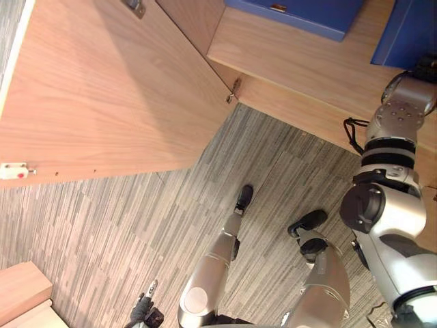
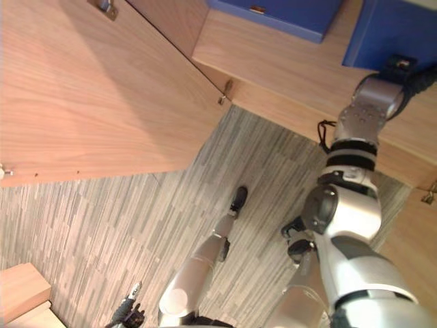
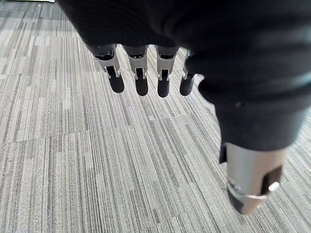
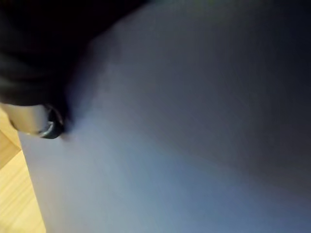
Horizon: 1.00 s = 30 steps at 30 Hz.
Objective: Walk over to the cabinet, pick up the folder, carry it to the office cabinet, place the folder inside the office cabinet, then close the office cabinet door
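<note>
- The left hand's fingers are hanging straight and slightly apart, silver with rounded dark tips. The thumb is standing off to one side, and the hand is holding nothing. In the head views this hand is showing at the bottom edge, left of centre.
- The right hand is reaching up to the folder at the upper right of the frame. Whether it is gripping the folder I cannot tell.
- The carpet is spreading across the lower half of the frame, a flat grey weave of short streaks laid in square tiles.
- The cabinet door is standing open across the upper left, a broad smooth panel of pale wood-grain laminate.
- The cabinet shelf is running along the top centre and right, in the same pale laminate with a straight front edge.
- The folder is showing at the upper right over the shelf, a flat, matte blue rectangle. Its plain face is spreading across the right wrist view.
- A second blue file is lying flat on the shelf at the top centre, close beside the folder.
- A light wooden corner is jutting in at the lower left.
- A small metal hinge is sitting where the door meets the shelf's edge.
- A metal hinge is showing at the door's top edge.
- A white plastic catch is sitting at the door's left edge.
</note>
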Tool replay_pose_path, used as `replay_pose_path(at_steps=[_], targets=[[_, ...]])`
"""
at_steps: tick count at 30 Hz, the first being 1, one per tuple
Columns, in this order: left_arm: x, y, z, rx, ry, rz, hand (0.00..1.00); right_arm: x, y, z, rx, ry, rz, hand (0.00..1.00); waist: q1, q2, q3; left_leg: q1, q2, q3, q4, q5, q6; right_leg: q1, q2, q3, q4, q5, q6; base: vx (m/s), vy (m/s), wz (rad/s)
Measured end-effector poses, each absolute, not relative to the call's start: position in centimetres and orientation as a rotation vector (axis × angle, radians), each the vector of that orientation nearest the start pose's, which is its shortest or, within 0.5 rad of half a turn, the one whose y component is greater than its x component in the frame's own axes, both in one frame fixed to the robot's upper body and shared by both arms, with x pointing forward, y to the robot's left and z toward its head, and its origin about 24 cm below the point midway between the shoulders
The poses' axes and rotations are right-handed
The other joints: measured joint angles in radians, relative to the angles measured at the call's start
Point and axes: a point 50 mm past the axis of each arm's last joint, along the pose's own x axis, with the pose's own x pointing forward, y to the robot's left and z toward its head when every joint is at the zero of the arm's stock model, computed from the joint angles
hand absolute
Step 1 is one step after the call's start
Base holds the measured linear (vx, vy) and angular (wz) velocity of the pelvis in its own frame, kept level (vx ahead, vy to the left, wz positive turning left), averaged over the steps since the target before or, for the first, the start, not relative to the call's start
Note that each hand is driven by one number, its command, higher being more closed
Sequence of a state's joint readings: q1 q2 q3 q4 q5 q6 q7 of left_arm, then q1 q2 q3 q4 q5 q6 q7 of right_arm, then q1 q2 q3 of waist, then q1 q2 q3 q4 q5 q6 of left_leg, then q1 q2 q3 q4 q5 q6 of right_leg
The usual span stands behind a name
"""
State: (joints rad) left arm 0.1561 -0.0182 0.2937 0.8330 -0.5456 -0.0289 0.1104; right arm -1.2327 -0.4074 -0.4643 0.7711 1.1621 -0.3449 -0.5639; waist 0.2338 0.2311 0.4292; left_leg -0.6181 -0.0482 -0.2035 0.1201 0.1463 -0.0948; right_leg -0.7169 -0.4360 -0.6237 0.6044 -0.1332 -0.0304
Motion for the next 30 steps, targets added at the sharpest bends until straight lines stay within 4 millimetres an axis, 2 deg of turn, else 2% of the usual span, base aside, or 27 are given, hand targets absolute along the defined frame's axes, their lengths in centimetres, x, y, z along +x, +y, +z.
replay_pose_path(at_steps=[3,4,7,8,10,14,20,25,30], targets=[[9.4,20.2,-15.1,-0.593,0.899,0.735,0.00,39.0,-25.6,28.6,1.382,-0.469,-0.541,1.00,0.007,0.000,0.000,-0.161,0.023,0.049,0.416,-0.212,0.021,-0.048,0.027,0.061,0.106,-0.018,-0.022,-0.06,-0.026,-0.66],[9.4,20.2,-15.1,-0.599,0.899,0.743,0.00,39.1,-25.3,28.5,1.372,-0.459,-0.531,1.00,0.007,0.000,0.000,-0.184,0.026,0.055,0.478,-0.241,0.024,-0.063,0.026,0.078,0.142,-0.028,-0.020,-0.08,0.015,-0.53],[10.5,20.2,-14.8,-0.609,0.868,0.734,0.00,38.6,-26.0,29.0,1.372,-0.494,-0.530,1.00,-0.002,-0.002,0.001,-0.293,0.012,0.065,0.721,-0.353,0.026,-0.148,-0.017,0.139,0.322,-0.121,-0.008,-0.14,0.035,-0.07],[10.7,20.1,-14.8,-0.611,0.866,0.731,0.00,38.4,-26.6,28.8,1.380,-0.504,-0.545,1.00,-0.006,-0.003,0.002,-0.333,0.002,0.065,0.797,-0.386,0.026,-0.182,-0.037,0.158,0.391,-0.159,0.016,-0.15,0.056,0.09],[10.6,20.1,-14.9,-0.612,0.872,0.731,0.00,38.1,-27.6,28.0,1.419,-0.509,-0.588,1.00,-0.010,-0.004,0.003,-0.372,-0.011,0.061,0.869,-0.415,0.026,-0.212,-0.065,0.168,0.463,-0.186,0.030,-0.12,0.056,0.16],[9.9,20.1,-15.2,-0.614,0.899,0.748,0.00,37.6,-28.8,27.4,1.442,-0.525,-0.629,1.00,-0.017,-0.013,0.009,-0.385,-0.028,0.061,0.908,-0.417,0.021,-0.228,-0.094,0.181,0.519,-0.203,0.039,-0.06,0.032,0.12],[8.7,19.5,-15.9,-0.593,0.984,0.736,0.00,37.6,-28.9,27.5,1.452,-0.535,-0.624,1.00,-0.024,-0.022,0.015,-0.396,-0.018,0.073,0.900,-0.403,0.013,-0.245,-0.098,0.183,0.525,-0.203,0.039,0.02,0.005,0.02],[8.8,19.5,-15.9,-0.590,0.983,0.732,0.00,37.2,-29.8,27.5,1.516,-0.586,-0.621,1.00,-0.033,-0.032,0.022,-0.397,-0.024,0.075,0.896,-0.394,0.014,-0.244,-0.105,0.182,0.525,-0.204,0.037,0.07,0.007,0.04],[9.8,18.8,-15.8,-0.563,0.978,0.667,0.00,35.8,-32.5,27.6,1.611,-0.670,-0.680,1.00,-0.048,-0.045,0.028,-0.402,-0.045,0.071,0.888,-0.389,0.020,-0.241,-0.127,0.175,0.522,-0.204,0.037,0.08,0.018,0.12]])
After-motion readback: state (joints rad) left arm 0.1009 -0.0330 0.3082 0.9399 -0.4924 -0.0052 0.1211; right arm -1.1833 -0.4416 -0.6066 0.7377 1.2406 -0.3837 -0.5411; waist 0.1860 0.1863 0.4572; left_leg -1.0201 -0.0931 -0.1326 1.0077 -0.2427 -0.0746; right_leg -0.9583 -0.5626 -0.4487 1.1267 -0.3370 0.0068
